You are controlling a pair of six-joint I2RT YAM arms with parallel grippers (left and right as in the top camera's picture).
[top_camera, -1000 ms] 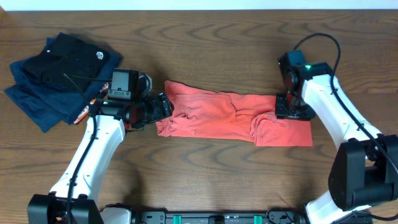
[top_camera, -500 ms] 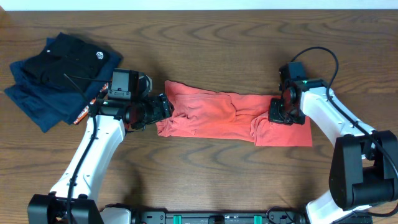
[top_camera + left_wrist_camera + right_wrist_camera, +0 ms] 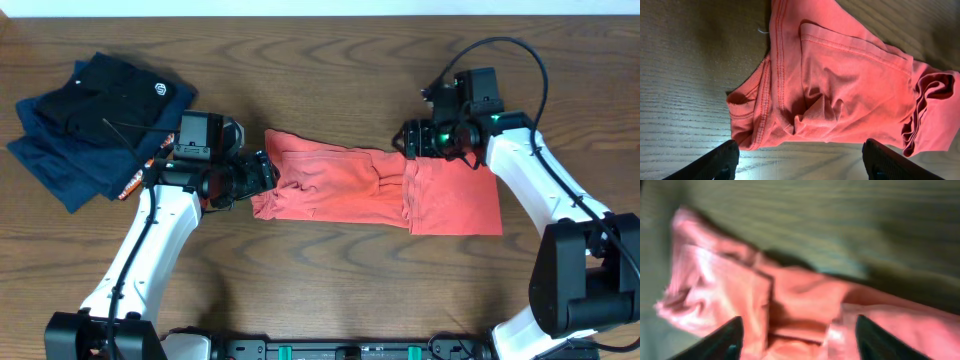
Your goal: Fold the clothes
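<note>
Overhead view: the shirt (image 3: 375,188) lies as a long folded band across the middle of the table (image 3: 320,290). Its right end is flat and its left end is bunched. The left gripper (image 3: 268,172) sits at the band's left end, jaws spread wide beside the crumpled cloth, gripping nothing. The right gripper (image 3: 408,140) is at the band's upper edge, right of centre. Its jaws are apart in the blurred wrist view, with cloth below them. Dark folded garments (image 3: 90,125) lie in the upper left, apart from the shirt.

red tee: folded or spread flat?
Partly folded: the coral-red T-shirt lies as a narrow band, right end doubled over along a visible edge; not a compact stack yet.
</note>
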